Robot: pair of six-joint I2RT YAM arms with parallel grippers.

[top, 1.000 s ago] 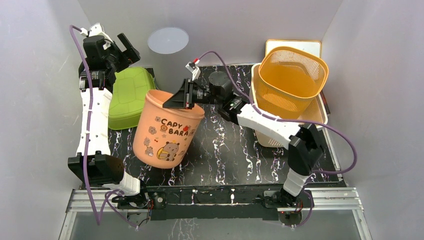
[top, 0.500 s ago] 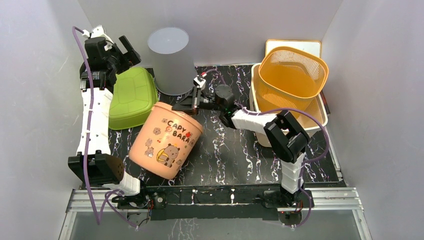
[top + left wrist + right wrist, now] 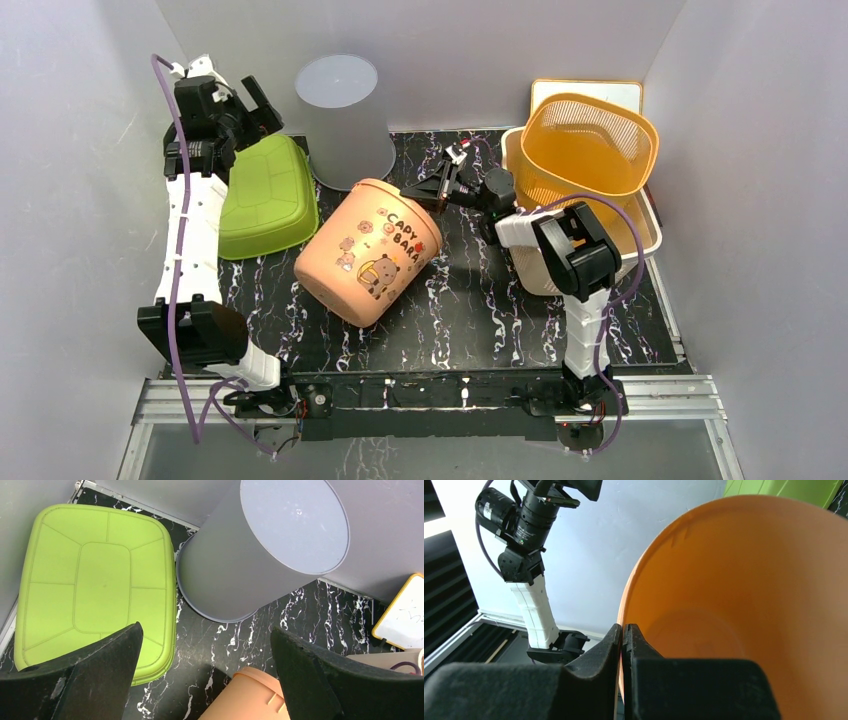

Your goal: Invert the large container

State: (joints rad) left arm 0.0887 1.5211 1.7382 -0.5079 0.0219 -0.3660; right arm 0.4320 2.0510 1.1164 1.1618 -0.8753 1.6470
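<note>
**A:** What is the right tool (image 3: 622,630) holding?

**B:** It is clamped on the rim of the peach bucket (image 3: 370,250), with one finger inside the wall and one outside. The bucket is tipped well over on the desk (image 3: 470,300). Its mouth faces the tool and its base points to the near left.

**A:** How should it finish the flip?

**B:** I'd hold the pinch firm and roll the wrist so the rim comes down flat. The base should go over slowly, since the thin wall may slip. Watch the grey bin (image 3: 345,120) close behind. The left tool (image 3: 250,105) hangs spread wide and empty above the green tub (image 3: 262,195), clear of the swing.
</note>
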